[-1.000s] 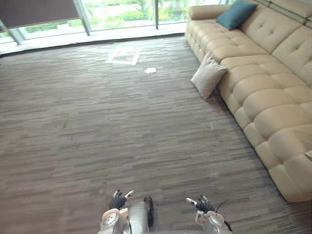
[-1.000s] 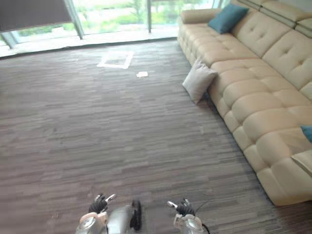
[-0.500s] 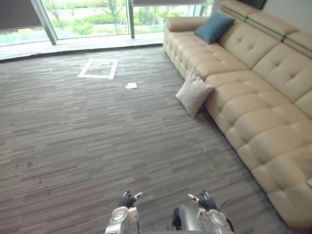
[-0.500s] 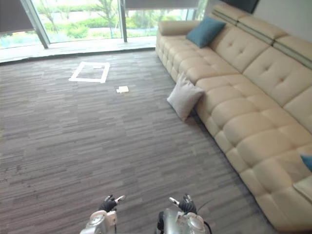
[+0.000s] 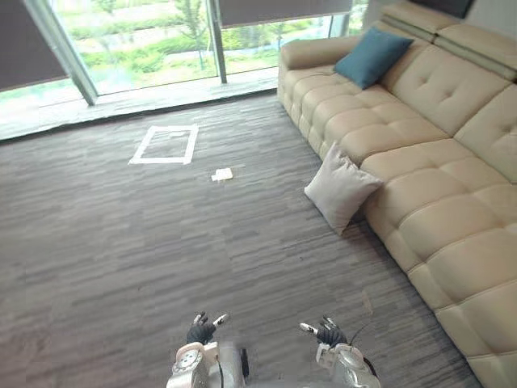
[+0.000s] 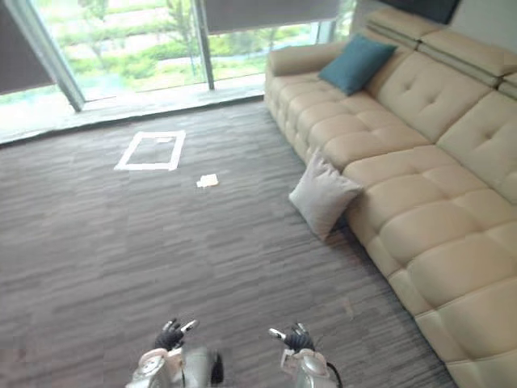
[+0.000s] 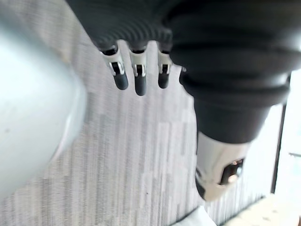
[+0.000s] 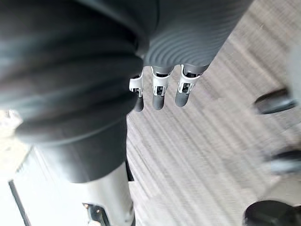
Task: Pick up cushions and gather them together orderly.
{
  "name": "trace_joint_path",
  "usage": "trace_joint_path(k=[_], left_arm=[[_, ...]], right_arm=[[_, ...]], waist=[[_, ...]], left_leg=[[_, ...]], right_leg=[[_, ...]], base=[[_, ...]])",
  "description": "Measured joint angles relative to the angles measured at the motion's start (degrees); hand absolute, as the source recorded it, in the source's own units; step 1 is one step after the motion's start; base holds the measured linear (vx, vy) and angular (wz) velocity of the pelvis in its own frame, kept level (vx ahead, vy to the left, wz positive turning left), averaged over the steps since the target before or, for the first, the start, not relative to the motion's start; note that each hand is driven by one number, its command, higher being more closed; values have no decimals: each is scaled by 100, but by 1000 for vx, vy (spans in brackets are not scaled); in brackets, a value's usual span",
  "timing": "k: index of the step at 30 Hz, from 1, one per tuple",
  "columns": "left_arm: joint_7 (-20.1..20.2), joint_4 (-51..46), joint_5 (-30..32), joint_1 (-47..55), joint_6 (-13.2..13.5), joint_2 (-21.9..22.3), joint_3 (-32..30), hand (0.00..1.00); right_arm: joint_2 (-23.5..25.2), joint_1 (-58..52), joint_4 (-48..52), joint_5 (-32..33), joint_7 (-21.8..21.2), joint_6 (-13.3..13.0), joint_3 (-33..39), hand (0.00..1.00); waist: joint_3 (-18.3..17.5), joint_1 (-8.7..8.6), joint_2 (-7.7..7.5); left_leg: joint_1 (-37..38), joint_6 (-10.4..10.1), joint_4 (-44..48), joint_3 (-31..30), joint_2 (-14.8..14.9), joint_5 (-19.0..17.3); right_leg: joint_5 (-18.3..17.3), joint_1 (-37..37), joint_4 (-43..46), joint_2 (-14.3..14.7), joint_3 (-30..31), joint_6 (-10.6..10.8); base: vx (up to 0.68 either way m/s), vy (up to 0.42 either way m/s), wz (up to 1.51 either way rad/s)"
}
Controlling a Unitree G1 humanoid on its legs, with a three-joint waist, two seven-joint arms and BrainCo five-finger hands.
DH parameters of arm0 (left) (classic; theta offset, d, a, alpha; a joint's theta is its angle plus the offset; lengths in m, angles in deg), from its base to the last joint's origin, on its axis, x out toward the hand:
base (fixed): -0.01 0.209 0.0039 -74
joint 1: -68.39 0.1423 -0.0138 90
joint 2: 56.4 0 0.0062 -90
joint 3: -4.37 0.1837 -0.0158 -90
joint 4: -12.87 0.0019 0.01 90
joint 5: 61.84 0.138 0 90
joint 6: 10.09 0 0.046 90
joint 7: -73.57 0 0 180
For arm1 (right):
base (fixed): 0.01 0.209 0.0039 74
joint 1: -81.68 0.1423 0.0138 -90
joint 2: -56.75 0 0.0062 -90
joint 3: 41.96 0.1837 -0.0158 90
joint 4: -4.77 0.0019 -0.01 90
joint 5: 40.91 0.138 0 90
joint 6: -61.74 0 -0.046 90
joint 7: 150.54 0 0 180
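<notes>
A light grey cushion (image 5: 341, 187) stands on the carpet, leaning against the front of the beige sofa (image 5: 452, 210). A teal cushion (image 5: 373, 56) rests against the sofa's back near its far end. My left hand (image 5: 199, 331) and right hand (image 5: 327, 333) hang low at the near edge, far short of both cushions. Each is open and holds nothing. In the left wrist view the fingers (image 7: 136, 77) hang straight over the carpet, and the right wrist view shows the fingers (image 8: 159, 94) the same way.
The sofa runs along the right side. A white taped square (image 5: 166, 144) and a small white scrap (image 5: 222, 174) lie on the grey carpet toward the windows (image 5: 137, 40) at the far side.
The whole picture has shifted, so the camera has moved; the grey cushion and the sofa now sit lower and look nearer. Both hands stay low, open and empty.
</notes>
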Motion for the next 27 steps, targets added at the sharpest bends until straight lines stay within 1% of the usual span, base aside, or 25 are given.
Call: trace_joint_path(k=[1, 2, 3, 4, 5, 7, 8, 9, 10, 11, 12, 14, 15, 16, 17, 18, 19, 20, 21, 22, 23, 24, 25, 26, 27], left_arm=[[-1, 0, 0, 6, 0, 3, 12, 0], [0, -7, -2, 26, -1, -2, 26, 0], [-4, 36, 4, 26, -9, -48, 28, 0], [-5, 42, 5, 25, -12, -75, 31, 0], [-4, 46, 5, 14, -10, -95, 36, 0], [-7, 164, 13, -40, -28, -175, 125, 0], [-14, 179, 14, -37, -28, -186, 192, 0], [-15, 288, 9, -68, -41, -192, 225, 0], [-15, 363, 9, -101, -43, -185, 254, 0], [-14, 436, 8, -136, -51, -168, 259, 0], [-17, 504, 8, -153, -61, -170, 259, 0], [-27, 548, 11, -165, -93, -183, 248, 0], [-25, 594, 14, -167, -95, -180, 236, 0], [-23, 618, 18, -168, -101, -169, 232, 0], [-16, 690, 20, -193, -116, -148, 233, 0], [-12, 788, 88, -242, -142, -142, 232, 0], [-6, 821, 141, -242, -143, -146, 238, 0], [9, 882, 187, -184, -142, -173, 262, 0], [20, 921, 240, -220, -150, -143, 250, 0], [26, 907, 261, -238, -158, -104, 248, 0], [66, 845, 333, -212, -156, -56, 226, 0], [87, 814, 356, -207, -156, -26, 198, 0], [92, 804, 358, -222, -157, 21, 151, 0], [105, 757, 358, -208, -156, 21, 68, 0], [115, 742, 357, -186, -155, 22, 45, 0]], right_arm=[[-7, -9, -21, -1, 0, 1, -1, 0], [9, -45, -67, -3, -1, 10, -9, 0], [53, -108, -95, -2, 2, 26, -10, 0], [64, -108, -99, -6, -26, 50, -49, 0], [65, -158, -87, -6, -22, 60, -55, 0], [60, -250, -52, -10, -18, 57, -66, 0], [34, -265, -39, -12, -18, 56, -65, 0], [10, -293, -18, -13, -30, 47, -86, 0], [9, -334, 0, -14, -38, 42, -94, 0], [6, -388, 52, -22, -40, 33, -101, 0], [6, -374, 84, -41, -53, 8, -88, 0], [5, -358, 196, -89, -73, -14, -42, 0], [9, -359, 192, -176, -83, -35, 37, 0], [10, -356, 185, -194, -87, -51, 90, 0], [10, -337, 186, -211, -93, -75, 211, 0], [6, -308, 169, -210, -95, -82, 342, 0], [1, -293, 156, -210, -95, -83, 381, 0], [-17, -229, 41, -208, -93, -98, 398, 0], [-81, -160, -9, -211, -95, -96, 397, 0], [-108, -123, -22, -212, -97, -91, 396, 0], [-139, -116, -46, -211, -97, -75, 397, 0], [-152, -117, -48, -215, -100, -65, 390, 0], [-183, -113, -7, -206, -103, -70, 365, 0], [-200, -107, -14, -202, -97, -54, 307, 0], [-199, -103, -27, -191, -92, -45, 292, 0]], waist=[[-24, 20, 21], [-105, 63, 6], [-244, 72, -85], [-278, 68, -147], [-278, 69, -202], [-280, 55, -321], [-261, 40, -307], [-248, 17, -289], [-236, -2, -277], [-220, -29, -259], [-217, -60, -204], [-153, -110, -236], [-148, -164, -253], [-148, -213, -263], [-140, -277, -276], [-140, -297, -279], [-149, -312, -276], [-149, -375, -274], [-148, -496, -249], [-133, -528, -178], [-155, -481, -104], [-151, -481, -47], [-126, -484, 61], [-107, -441, 138], [-69, -393, 165]], left_leg=[[-23, -69, -439, -154, -33, 141], [-87, -133, -655, -272, -45, 728], [-69, 288, -561, -129, -197, 967], [-32, 405, -523, -23, -241, 921], [26, 559, -403, 155, -277, 803], [426, 804, -367, 294, -478, 516], [678, 845, -425, 348, -492, 350], [1014, 850, -456, 398, -511, 150], [1234, 836, -525, 428, -522, 33], [1561, 803, -710, 494, -526, -111], [1842, 765, -875, 584, -502, -258], [2339, 776, -1066, 679, -453, -453], [2573, 711, -1173, 736, -401, -535], [2676, 670, -1212, 748, -389, -587], [2823, 605, -1285, 772, -389, -696], [2986, 517, -1409, 830, -425, -741], [3057, 476, -1483, 845, -447, -766], [3219, 388, -1543, 771, -482, -815], [3368, 332, -1425, 496, -451, -848], [3386, 302, -1281, 367, -363, -838], [3178, 188, -693, 158, -325, -771], [2957, 89, -130, 64, -285, -715], [2506, -277, 1000, -71, -187, -496], [1920, -703, 2292, -236, -42, -14], [1681, -635, 2891, -223, 55, -9]], right_leg=[[-78, 71, -32, -35, 61, 60], [-250, 196, -65, -138, 180, 154], [-332, 238, 58, -324, 293, 265], [-338, 136, 283, -414, 345, 278], [-312, -85, 794, -478, 450, 322], [-40, -510, 2191, -589, 473, 876], [283, -887, 3125, -566, 518, 1234], [402, -1350, 4209, -555, 453, 1415], [365, -1582, 4660, -567, 352, 1370], [252, -1931, 5072, -574, 167, 1246], [109, -2330, 5213, -563, -51, 1172], [-137, -2731, 4929, -549, -639, 974], [-214, -2859, 4382, -542, -1095, 903], [-204, -2893, 4010, -545, -1329, 881], [-123, -2992, 3257, -506, -1650, 791], [144, -3077, 2463, -383, -1774, 764], [345, -3050, 2079, -287, -1786, 716], [653, -2986, 1608, -176, -1792, 429], [966, -2886, 1639, -113, -1725, -22], [922, -2806, 1665, -95, -1797, -46], [707, -2657, 1691, -90, -1843, -68], [613, -2579, 1701, -79, -1826, -70], [530, -2390, 1594, -20, -1756, -111], [426, -2119, 1393, 82, -1590, -144], [370, -1941, 1321, 158, -1474, -166]], base=[[730, 382, -64], [772, 428, -59], [653, 368, -53], [534, 289, -45], [507, 285, -39], [633, 366, -41], [545, 329, -44], [403, 248, -44], [434, 263, -42], [243, 141, -46], [300, 140, -52], [321, 79, -37], [285, 34, -17], [306, 22, -14], [384, 20, -18], [412, 18, -21], [473, 12, -6], [544, -26, 36], [584, -50, 49], [606, -101, 49], [596, -148, 17], [682, -173, -2], [665, -134, -39], [546, -51, -61], [518, 6, -78]])
